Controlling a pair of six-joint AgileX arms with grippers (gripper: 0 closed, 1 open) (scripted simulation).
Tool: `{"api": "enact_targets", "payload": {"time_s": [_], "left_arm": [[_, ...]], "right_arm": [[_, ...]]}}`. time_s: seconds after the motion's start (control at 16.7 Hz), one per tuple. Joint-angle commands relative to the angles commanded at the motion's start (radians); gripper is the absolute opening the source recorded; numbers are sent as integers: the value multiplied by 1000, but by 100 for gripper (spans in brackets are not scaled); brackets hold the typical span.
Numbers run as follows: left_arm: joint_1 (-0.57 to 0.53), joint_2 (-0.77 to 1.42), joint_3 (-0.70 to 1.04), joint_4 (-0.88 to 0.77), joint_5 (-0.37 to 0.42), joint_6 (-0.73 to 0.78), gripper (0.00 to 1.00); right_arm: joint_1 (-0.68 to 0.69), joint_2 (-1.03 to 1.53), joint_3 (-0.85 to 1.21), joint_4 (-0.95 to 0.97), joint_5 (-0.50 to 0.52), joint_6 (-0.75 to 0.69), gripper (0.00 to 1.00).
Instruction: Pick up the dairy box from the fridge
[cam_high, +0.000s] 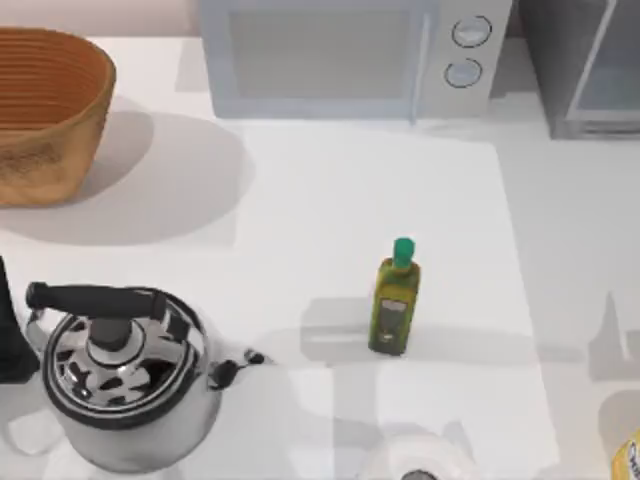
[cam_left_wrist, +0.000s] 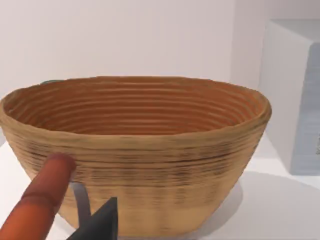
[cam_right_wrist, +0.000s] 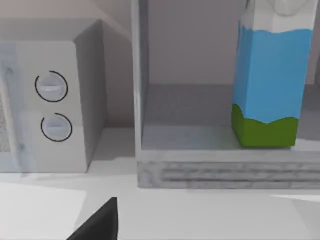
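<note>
The dairy box (cam_right_wrist: 270, 80), a white carton with a light-blue side and a green bottom band, stands upright on the floor of the fridge (cam_right_wrist: 225, 170), toward the interior's right. The fridge's inside is open to the right wrist view. From above, the fridge (cam_high: 585, 70) sits at the table's back right corner. A dark part of my right gripper (cam_right_wrist: 100, 222) shows low in the right wrist view, well short of the fridge and off to the left of the carton. My left gripper (cam_left_wrist: 97, 222) hangs in front of a wicker basket (cam_left_wrist: 135, 150).
A light-grey microwave (cam_high: 350, 55) with two knobs stands left of the fridge. The olive-oil bottle (cam_high: 395, 297) stands mid-table, a steel kettle (cam_high: 120, 375) at the front left, the basket (cam_high: 45, 110) at the back left. An orange-red rod (cam_left_wrist: 42, 200) lies close to the left wrist camera.
</note>
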Motion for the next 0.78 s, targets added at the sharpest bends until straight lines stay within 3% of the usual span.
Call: {"api": "enact_targets", "payload": {"time_s": [0.36,0.78], "left_arm": [[0,0,0,0,0,0,100],[0,0,0,0,0,0,100]], "right_arm": [[-38,104,-5,94,-37,-7,100],[-188,654,49,580,-206,1,100]]}}
